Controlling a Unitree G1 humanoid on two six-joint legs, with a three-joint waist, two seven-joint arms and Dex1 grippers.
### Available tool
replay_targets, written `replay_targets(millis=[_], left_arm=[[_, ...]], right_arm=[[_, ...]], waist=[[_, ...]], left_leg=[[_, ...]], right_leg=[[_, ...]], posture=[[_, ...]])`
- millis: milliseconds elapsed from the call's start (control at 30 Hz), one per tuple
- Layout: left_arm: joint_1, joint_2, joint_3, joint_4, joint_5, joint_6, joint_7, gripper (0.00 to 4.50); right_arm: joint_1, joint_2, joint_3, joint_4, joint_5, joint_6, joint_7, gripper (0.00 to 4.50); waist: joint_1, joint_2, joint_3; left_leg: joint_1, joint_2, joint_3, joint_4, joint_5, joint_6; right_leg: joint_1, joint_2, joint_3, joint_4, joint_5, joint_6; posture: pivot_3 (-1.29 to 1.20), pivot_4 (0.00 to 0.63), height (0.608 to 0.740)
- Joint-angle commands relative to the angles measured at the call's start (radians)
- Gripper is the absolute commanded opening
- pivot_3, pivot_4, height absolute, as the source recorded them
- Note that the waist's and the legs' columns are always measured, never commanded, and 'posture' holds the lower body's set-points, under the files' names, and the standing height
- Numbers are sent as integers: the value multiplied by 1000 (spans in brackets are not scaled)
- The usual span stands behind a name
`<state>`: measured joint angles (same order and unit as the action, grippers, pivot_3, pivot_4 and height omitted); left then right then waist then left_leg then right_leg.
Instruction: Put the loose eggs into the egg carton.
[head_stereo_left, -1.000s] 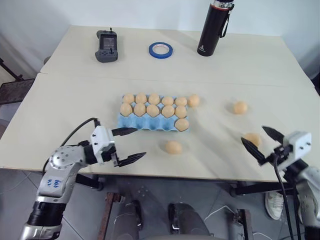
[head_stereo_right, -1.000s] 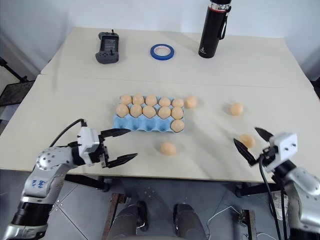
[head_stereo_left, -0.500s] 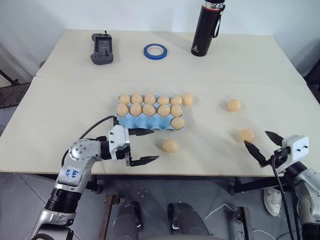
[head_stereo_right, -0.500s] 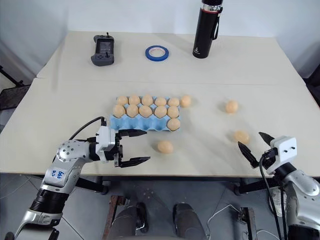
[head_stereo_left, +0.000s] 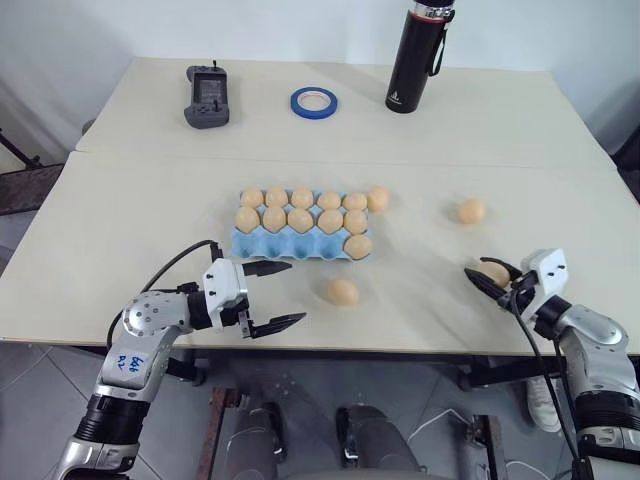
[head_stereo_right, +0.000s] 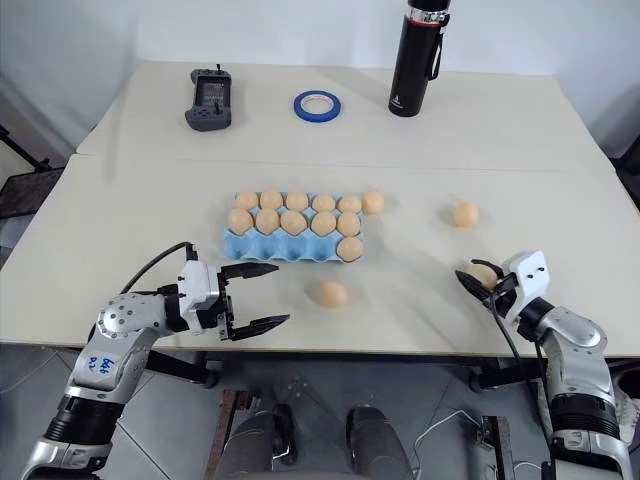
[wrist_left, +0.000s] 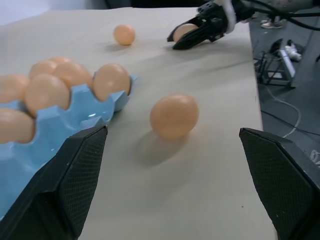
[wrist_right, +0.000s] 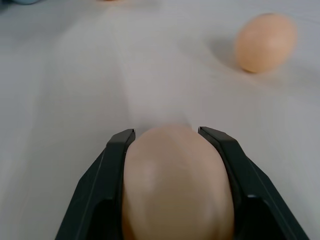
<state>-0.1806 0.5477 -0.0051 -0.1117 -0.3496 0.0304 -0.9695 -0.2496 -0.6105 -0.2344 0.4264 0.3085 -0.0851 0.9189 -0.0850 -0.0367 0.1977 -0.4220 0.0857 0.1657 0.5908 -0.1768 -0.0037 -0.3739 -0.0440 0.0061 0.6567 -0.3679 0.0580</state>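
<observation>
The light blue egg carton (head_stereo_left: 283, 247) lies mid-table with eggs in several cups. One loose egg (head_stereo_left: 343, 291) rests in front of it, and another egg (head_stereo_left: 471, 211) lies farther right. A third egg (head_stereo_left: 378, 198) sits against the carton's back right end. My right gripper (head_stereo_left: 482, 272) is low over the table at the front right, shut on a fourth egg (wrist_right: 177, 185), which sits between both fingers (wrist_right: 100, 180). My left gripper (head_stereo_left: 296, 292) hovers open near the front edge, just in front of the carton and left of the nearest loose egg (wrist_left: 174, 116).
At the back of the table stand a black flask (head_stereo_left: 411, 55), a blue tape ring (head_stereo_left: 314, 101) and a grey handheld controller (head_stereo_left: 208, 96). A seam (head_stereo_left: 150, 158) runs across the table behind the carton. The table's front edge (head_stereo_left: 400, 350) lies close under both grippers.
My right gripper has moved forward and left over the front-right egg and closed on it. The left gripper stays open in about the same place.
</observation>
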Motion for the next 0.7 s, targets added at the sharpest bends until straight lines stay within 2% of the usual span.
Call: replay_targets(millis=[33,167,267,500,667,700], left_arm=[[21,3,51,-40,-9,-3,48,4500],[56,9,98,-32,-13,2,87,4500],[88,16,126,-28,-10,-3,103,4500],[134,13,159,-56,-9,-1,140,4500],[176,6,168,-92,-10,4,168,4500],[182,6,168,-97,-10,5,171,4500]], right_arm=[[-35,35,33,-155,42,37,4,1667],[-117,122,127,-293,52,133,-36,1667],[-198,197,227,-340,1,188,-80,1667],[-352,343,348,-277,-83,248,-181,1667],[-388,390,387,-211,-112,235,-176,1667],[-390,397,389,-206,-112,237,-174,2382]], waist=[[-3,0,0],[-10,0,0],[-11,0,0],[1,0,0],[0,0,0],[0,0,0]], left_leg=[[0,0,0,0,0,0],[1,1,0,0,1,-1],[0,2,-1,0,1,-2],[-2,0,-1,-3,1,-2],[-2,-1,0,-7,0,-2],[-2,-1,0,-8,1,-2]], right_leg=[[0,0,0,1,0,0],[-1,1,0,3,0,0],[-2,1,-1,4,0,-1],[-3,-2,-2,1,-1,-2],[-3,-2,-2,-1,-1,-2],[-4,-2,-2,-1,-1,-2]], posture=[[0,150,740],[0,150,740],[0,150,740],[0,150,740],[0,150,740],[0,150,740]])
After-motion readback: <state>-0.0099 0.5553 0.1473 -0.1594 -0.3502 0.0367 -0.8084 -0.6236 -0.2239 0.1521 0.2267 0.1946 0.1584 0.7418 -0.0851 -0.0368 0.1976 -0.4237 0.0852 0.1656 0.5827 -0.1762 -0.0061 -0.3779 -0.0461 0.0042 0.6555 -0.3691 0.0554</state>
